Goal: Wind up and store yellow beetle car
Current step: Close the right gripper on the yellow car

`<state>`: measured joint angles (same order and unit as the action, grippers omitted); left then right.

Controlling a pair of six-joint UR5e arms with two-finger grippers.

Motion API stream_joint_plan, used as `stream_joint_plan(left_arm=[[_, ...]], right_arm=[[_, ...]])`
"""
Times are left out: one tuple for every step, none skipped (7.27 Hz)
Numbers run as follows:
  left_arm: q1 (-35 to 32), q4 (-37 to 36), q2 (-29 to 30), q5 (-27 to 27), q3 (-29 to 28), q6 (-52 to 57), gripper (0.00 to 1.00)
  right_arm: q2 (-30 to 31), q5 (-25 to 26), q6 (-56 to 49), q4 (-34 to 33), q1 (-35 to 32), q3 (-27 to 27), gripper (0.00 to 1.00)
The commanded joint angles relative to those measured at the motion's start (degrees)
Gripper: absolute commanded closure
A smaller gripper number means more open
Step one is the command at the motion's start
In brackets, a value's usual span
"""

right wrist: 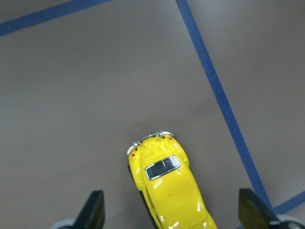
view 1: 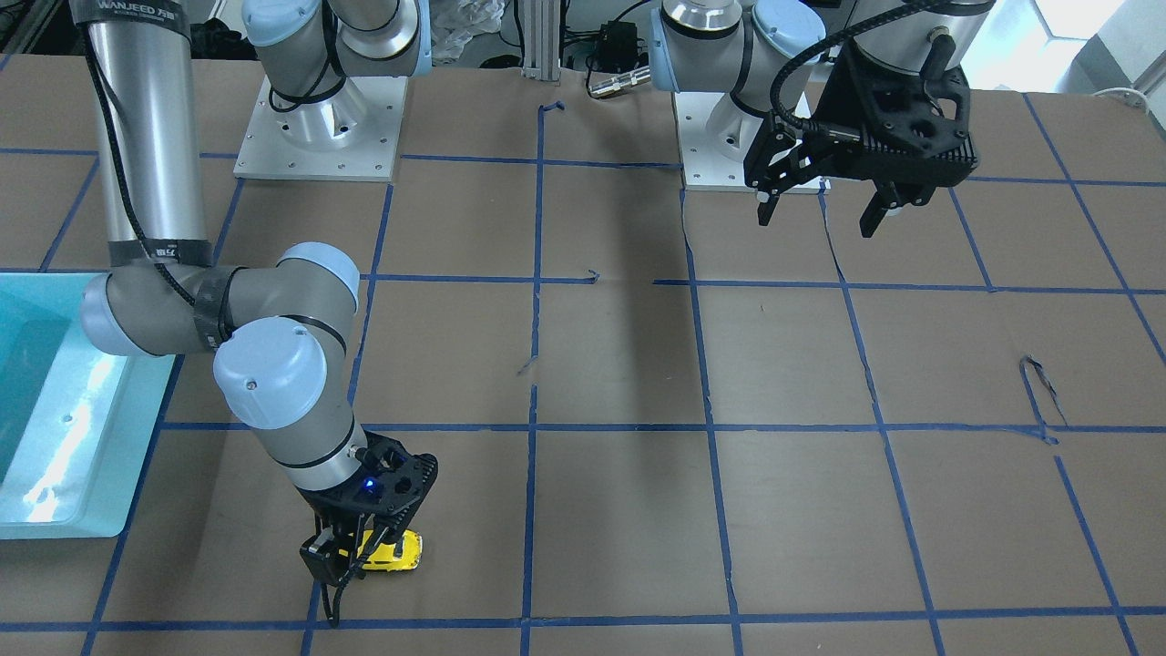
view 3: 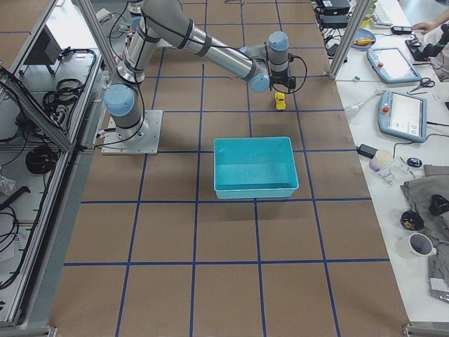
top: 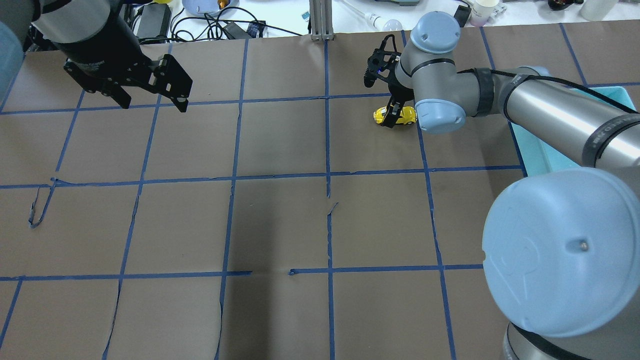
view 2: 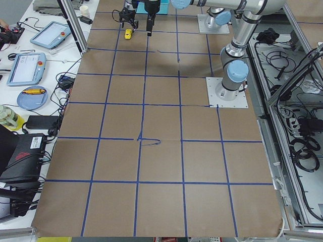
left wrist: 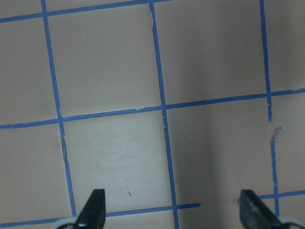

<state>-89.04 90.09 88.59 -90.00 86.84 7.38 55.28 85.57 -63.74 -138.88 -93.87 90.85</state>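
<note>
Where lettering reads: "WANJEED", black strap (view 1: 137, 9)
Right gripper (right wrist: 172, 210): spread wide astride tiny glossy yellow beetle car (view 1: 404, 550)
Left gripper (left wrist: 172, 206): spread, empty

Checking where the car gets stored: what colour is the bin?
Light turquoise bin, shown best in the exterior right view.

This is a robotics laboratory. The counter (view 3: 210, 295) is covered in brown paper marked off with a blue tape grid (top: 327, 150), and two industrial arms are bolted to it on metal base plates (view 1: 373, 137). On a bench beside the counter's long edge opposite the base plates lie teach pendants (view 3: 403, 116). An aluminium post (top: 321, 20) stands at that same edge, and cable bundles (view 3: 42, 158) lie behind the base-plate edge.
</note>
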Motion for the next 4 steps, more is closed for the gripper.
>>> stream_joint_plan(left_arm=[[0.01,0.0,0.0,0.0,0.0,0.0,0.0],[0.01,0.0,0.0,0.0,0.0,0.0,0.0],[0.01,0.0,0.0,0.0,0.0,0.0,0.0],[0.01,0.0,0.0,0.0,0.0,0.0,0.0]], right_arm=[[-1.67,1.09,-0.59,0.1,0.0,-0.24,0.0],[-1.76,1.09,-0.51,0.1,0.0,-0.24,0.0],[-2.28,1.09,-0.5,0.1,0.0,-0.41,0.0],[-2.9,1.18,-0.5,0.1,0.0,-0.94,0.19]])
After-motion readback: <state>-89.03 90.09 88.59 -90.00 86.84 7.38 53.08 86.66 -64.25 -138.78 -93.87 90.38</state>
